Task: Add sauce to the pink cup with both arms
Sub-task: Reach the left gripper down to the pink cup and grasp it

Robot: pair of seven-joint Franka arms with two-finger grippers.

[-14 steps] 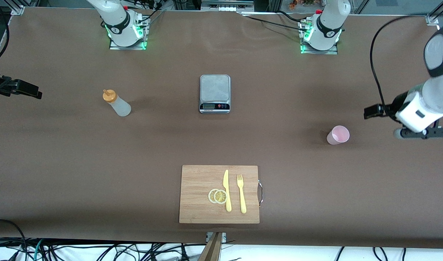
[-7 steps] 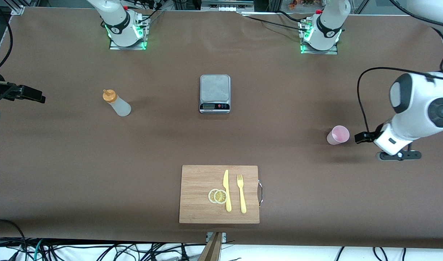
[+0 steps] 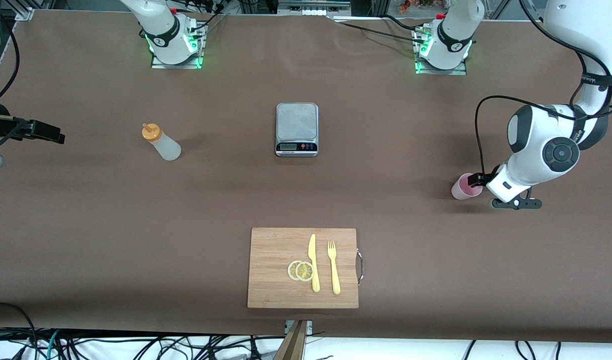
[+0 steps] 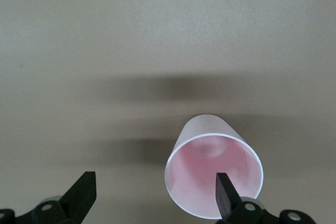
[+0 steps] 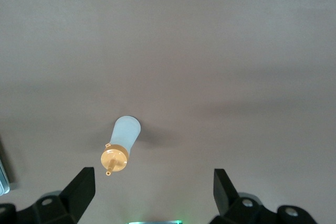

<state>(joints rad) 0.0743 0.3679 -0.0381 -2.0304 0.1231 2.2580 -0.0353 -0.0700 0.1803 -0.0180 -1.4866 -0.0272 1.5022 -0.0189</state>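
The pink cup [image 3: 466, 187] stands upright on the brown table toward the left arm's end. In the left wrist view the pink cup [image 4: 212, 174] shows its empty inside. My left gripper [image 3: 478, 179] hangs open just above its rim. One of its fingers [image 4: 224, 192] is over the cup's mouth and the other is off to the side, over bare table; the left gripper [image 4: 155, 182] holds nothing. The sauce bottle [image 3: 161, 142], whitish with an orange cap, stands toward the right arm's end. My right gripper [image 3: 51, 135] is in the air, open and empty, at that end's edge. The right wrist view shows the sauce bottle [image 5: 122, 148] below the right gripper [image 5: 153, 179].
A grey kitchen scale [image 3: 296, 129] sits mid-table between the bottle and the cup. Nearer to the front camera lies a wooden cutting board [image 3: 270, 250] with a yellow knife [image 3: 313, 262], a yellow fork [image 3: 333, 267] and two lemon slices [image 3: 300, 270].
The left arm has swung in from the table's end and come down, bringing its open gripper up to the pink cup. The right gripper has shifted only slightly.
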